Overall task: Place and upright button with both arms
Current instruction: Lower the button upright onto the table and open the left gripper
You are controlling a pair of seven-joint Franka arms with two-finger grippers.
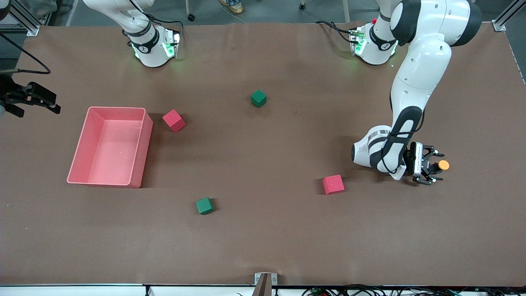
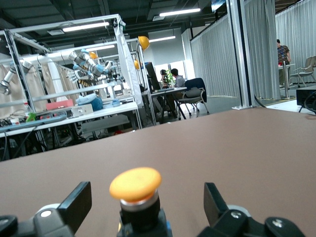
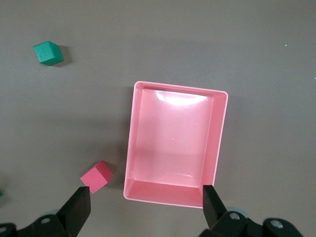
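The left gripper sits low at the left arm's end of the table, fingers spread either side of the button without touching; the left wrist view shows those gaps. The right gripper waits, fingers apart, over the pink bin.

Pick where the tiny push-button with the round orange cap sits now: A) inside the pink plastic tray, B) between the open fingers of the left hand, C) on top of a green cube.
B: the left wrist view shows the orange-capped push-button standing between the spread fingers of the left hand.
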